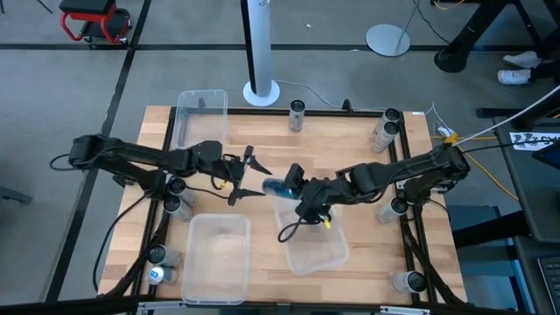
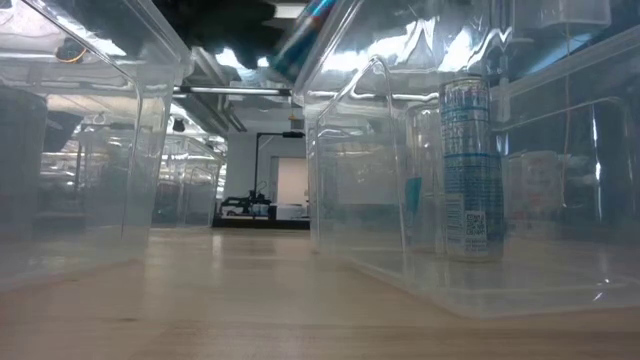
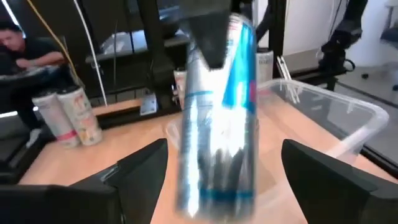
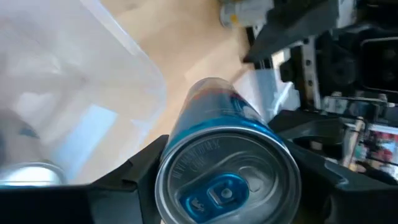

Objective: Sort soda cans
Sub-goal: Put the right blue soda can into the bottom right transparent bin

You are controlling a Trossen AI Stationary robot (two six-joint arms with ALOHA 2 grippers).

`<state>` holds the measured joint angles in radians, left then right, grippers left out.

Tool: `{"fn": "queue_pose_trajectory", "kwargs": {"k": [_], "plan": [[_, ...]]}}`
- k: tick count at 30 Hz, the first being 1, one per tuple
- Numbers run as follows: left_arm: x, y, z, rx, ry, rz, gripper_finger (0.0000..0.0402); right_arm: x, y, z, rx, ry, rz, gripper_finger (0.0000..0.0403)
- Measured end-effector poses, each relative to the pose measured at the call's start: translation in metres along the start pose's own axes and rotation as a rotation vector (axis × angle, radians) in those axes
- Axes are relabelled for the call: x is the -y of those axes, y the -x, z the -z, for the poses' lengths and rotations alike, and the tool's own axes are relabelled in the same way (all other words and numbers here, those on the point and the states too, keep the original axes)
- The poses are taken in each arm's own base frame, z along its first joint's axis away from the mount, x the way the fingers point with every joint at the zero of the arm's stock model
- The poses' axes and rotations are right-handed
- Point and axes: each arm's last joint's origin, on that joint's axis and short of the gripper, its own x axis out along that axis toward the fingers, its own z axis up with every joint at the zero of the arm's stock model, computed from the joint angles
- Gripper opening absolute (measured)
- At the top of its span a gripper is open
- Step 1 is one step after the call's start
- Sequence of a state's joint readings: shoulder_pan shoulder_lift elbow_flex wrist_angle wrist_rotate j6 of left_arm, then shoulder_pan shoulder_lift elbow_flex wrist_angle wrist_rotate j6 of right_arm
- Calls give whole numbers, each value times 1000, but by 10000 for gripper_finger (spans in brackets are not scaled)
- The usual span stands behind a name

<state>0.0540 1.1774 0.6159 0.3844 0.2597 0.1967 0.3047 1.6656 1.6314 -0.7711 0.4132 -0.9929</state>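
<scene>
Can sits clamped in right pincer; left pincer gapes.

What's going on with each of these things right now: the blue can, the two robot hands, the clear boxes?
Blue and silver can: off the table, lying sideways, gripped at its end by the right gripper.
Right gripper: fingers shut on the can.
Left gripper: fingers open, apart from the can.
Clear box under the right gripper: lidless, one can standing upright inside.
Other clear boxes: lidless.
</scene>
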Motion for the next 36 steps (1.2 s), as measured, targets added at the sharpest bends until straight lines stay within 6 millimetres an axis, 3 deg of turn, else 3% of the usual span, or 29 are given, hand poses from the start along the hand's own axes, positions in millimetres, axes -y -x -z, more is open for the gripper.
{"fn": "queue_pose_trajectory", "kwargs": {"k": [8,14,23,27,36], "plan": [[9,14,7,-142,42,22,305,9,53,-20,59,-88,-46,234],[18,7,23,-190,44,65,306,-1,61,-20,30,-245,-173,236],[26,-15,37,-181,32,100,306,-14,4,-25,-56,-307,-348,235],[26,-23,45,-197,36,102,306,-21,-22,-18,-127,-326,-464,235],[25,-39,52,-131,44,93,306,-24,-63,-6,-212,-341,-517,236]]}}
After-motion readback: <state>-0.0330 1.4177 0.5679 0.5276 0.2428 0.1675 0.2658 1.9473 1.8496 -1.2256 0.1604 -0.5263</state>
